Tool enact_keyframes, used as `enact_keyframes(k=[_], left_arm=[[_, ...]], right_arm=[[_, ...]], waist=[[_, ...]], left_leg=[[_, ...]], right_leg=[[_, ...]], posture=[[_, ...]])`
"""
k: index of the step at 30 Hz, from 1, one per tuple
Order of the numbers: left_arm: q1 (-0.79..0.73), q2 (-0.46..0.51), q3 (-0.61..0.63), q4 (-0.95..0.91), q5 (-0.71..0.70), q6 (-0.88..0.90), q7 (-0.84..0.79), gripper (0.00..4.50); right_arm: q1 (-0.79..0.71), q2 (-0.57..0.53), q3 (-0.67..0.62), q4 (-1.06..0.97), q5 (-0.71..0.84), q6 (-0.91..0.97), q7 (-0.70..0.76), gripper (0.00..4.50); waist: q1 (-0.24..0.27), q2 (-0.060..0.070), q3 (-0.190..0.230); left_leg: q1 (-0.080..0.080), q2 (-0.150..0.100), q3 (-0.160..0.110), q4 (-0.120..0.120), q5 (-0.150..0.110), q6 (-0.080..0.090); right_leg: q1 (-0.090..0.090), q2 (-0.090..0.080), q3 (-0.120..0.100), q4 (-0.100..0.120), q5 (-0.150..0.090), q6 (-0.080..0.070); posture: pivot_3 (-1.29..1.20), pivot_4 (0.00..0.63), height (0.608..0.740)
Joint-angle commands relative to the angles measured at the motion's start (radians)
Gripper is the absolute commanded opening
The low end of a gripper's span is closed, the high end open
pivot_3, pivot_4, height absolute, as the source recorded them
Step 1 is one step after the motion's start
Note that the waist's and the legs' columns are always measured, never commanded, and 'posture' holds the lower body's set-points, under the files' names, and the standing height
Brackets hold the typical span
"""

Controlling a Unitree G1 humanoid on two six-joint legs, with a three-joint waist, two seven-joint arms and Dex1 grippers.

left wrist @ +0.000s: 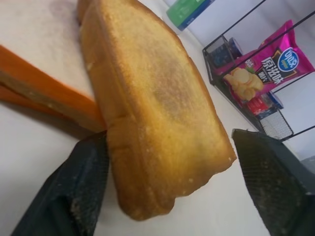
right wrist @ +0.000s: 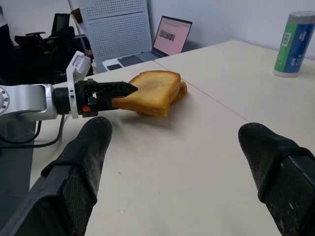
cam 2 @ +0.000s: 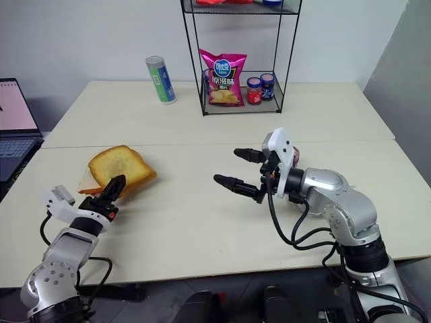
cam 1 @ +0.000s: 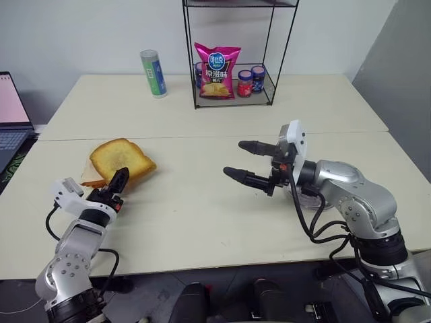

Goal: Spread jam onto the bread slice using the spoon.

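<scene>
Bread slice (cam 1: 121, 160) — left gripper (cam 1: 118, 185) fingers straddling near edge, apart.

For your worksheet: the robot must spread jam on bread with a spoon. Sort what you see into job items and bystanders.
Job items: golden-brown toasted bread slice; black-fingered left gripper at its edge; right gripper, open.

Bystanders: pink crisp bag, three small jars, black wire rack, green-blue can, laptop.
</scene>
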Motion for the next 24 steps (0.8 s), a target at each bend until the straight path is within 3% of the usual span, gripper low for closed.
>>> enact_keyframes(k=[1, 16, 20, 24], left_arm=[[0.004, 0.000, -0.001, -0.030, -0.029, -0.013, -0.015, 2.97], [0.029, 0.025, 0.000, -0.116, -0.103, 0.007, 0.017, 0.05], [-0.019, 0.056, -0.023, -0.163, -0.172, 0.056, 0.037, 0.00], [-0.083, 0.101, -0.134, -0.245, -0.355, 0.197, 0.020, 0.00]], right_arm=[[0.001, 0.000, -0.032, -0.028, 0.007, -0.007, -0.008, 4.50], [0.000, 0.011, -0.037, 0.017, -0.011, -0.041, -0.002, 4.50], [0.001, -0.011, -0.067, 0.018, -0.007, -0.038, -0.007, 4.50], [0.024, -0.069, -0.152, -0.029, 0.039, 0.013, -0.022, 4.50]], waist=[[0.000, 0.000, 0.000], [0.000, 0.000, 0.000], [0.001, 0.000, 0.000], [0.008, -0.001, 0.001]], left_leg=[[0.000, 0.000, 0.000, 0.000, 0.000, 0.000], [0.000, 0.000, 0.000, 0.000, 0.000, 0.000], [0.000, 0.000, -0.001, 0.000, 0.000, 0.000], [-0.002, 0.000, -0.002, 0.001, 0.000, 0.000]], right_leg=[[0.000, 0.000, 0.000, 0.000, 0.000, 0.000], [0.000, 0.000, 0.001, 0.000, -0.001, 0.000], [0.000, 0.000, 0.001, 0.000, -0.002, 0.002], [0.000, 0.000, 0.000, 0.000, -0.002, 0.002]], posture=[[0.00, 0.150, 0.740], [0.00, 0.150, 0.740], [0.00, 0.150, 0.740], [0.00, 0.150, 0.740]])
